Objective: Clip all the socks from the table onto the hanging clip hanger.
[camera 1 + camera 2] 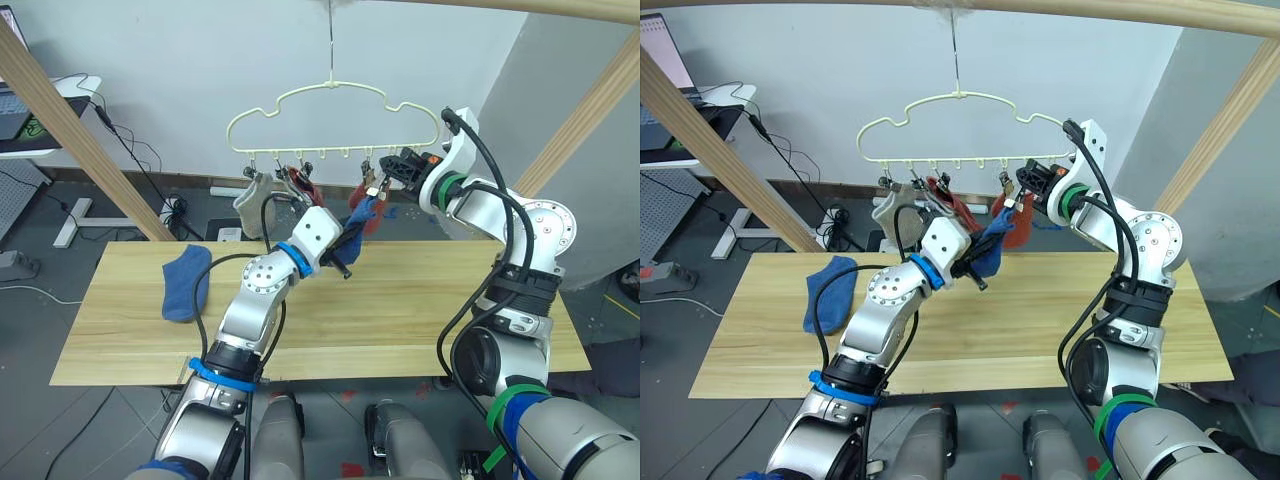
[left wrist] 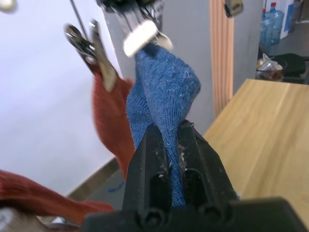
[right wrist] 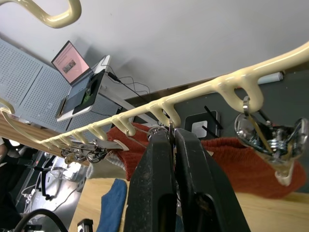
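Hanger [image 1: 335, 100]: I count grey and red socks clipped. Left gripper [image 1: 345, 243] clamps blue sock [image 2: 164, 92]; right gripper [image 1: 388, 170] pinches a clip [image 3: 170, 133]. Table [image 1: 420, 310]: one blue sock [image 1: 187, 282] left.

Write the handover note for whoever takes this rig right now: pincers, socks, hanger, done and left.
Left pincer: shut on a blue sock, held up to the clip hanger.
Right pincer: shut on a clip of the hanger, at the blue sock's top edge.
Done: a grey sock and two rust-red socks hang from clips.
Left: finish clipping the held blue sock; I cannot tell whether the clip has bitten yet. A second blue sock lies on the table at the robot's left. I count five socks.
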`<state>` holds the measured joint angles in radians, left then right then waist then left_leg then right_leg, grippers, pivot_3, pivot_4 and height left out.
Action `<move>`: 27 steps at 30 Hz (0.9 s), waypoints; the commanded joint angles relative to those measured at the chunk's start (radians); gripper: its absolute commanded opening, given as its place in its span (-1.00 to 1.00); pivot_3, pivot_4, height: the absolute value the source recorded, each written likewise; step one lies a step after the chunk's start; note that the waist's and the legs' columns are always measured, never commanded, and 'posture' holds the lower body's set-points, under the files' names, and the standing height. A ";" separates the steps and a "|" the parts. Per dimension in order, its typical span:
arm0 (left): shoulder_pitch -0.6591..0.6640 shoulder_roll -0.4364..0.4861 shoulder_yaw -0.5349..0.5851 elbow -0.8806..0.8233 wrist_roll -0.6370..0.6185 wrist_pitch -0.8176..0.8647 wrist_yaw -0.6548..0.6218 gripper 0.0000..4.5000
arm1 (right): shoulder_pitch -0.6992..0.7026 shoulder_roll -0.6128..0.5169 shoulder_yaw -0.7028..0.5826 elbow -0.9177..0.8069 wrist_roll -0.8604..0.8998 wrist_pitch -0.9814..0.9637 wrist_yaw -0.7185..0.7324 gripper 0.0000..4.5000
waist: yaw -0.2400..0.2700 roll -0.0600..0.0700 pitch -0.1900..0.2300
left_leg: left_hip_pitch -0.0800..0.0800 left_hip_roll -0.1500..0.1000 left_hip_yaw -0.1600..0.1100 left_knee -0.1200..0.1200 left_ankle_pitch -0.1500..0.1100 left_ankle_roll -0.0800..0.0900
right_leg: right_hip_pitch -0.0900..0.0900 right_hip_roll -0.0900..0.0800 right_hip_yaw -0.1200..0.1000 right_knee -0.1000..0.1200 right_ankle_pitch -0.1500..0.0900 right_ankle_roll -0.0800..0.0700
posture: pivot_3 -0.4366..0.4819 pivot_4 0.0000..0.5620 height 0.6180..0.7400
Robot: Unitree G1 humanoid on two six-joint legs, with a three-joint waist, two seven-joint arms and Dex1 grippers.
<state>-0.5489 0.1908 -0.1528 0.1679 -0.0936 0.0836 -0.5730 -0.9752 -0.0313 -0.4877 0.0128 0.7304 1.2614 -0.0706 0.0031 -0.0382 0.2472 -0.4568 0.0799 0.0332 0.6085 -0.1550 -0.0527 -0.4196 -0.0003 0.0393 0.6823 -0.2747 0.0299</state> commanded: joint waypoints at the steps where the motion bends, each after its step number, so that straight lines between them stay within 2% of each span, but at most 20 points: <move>1: -0.022 -0.012 0.005 -0.006 0.000 -0.034 0.008 -0.98 | -0.005 0.006 0.001 -0.037 0.029 0.000 -0.011 -1.00 | -0.002 0.000 0.000 | 0.000 0.000 0.000 0.000 0.000 0.000 | 0.000 0.000 0.000 0.000 0.000 0.000 | -0.01 -0.23 1.00; 22: -0.059 -0.043 0.003 -0.016 -0.001 -0.040 -0.001 -0.98 | 0.007 0.018 0.033 -0.042 0.030 -0.025 -0.003 -1.00 | -0.004 0.000 0.000 | -0.001 0.000 0.000 0.000 0.000 0.000 | 0.000 0.000 0.000 0.000 0.000 0.000 | -0.01 -0.25 1.00; 25: -0.060 -0.043 0.002 -0.016 0.000 -0.043 -0.002 -1.00 | 0.015 0.012 0.038 -0.051 0.037 -0.025 0.005 -0.64 | -0.004 0.000 0.000 | -0.001 0.000 0.000 0.000 0.000 0.000 | 0.000 0.000 0.000 0.000 0.000 0.000 | -0.01 -0.25 1.00; 27: -0.060 -0.043 0.002 -0.015 -0.001 -0.045 -0.003 -1.00 | 0.020 0.009 0.040 -0.056 0.040 -0.024 0.006 -0.31 | -0.004 0.000 0.000 | -0.001 0.000 0.000 0.000 0.000 0.000 | 0.000 0.000 0.000 0.000 0.000 0.000 | -0.01 -0.25 1.00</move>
<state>-0.5883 0.1533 -0.1497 0.1775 -0.0936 0.0604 -0.5781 -0.9565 -0.0186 -0.4521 0.0019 0.7382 1.2423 -0.0780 -0.0014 -0.0382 0.2472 -0.4577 0.0799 0.0329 0.6084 -0.1550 -0.0527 -0.4200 -0.0001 0.0391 0.6822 -0.2747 0.0299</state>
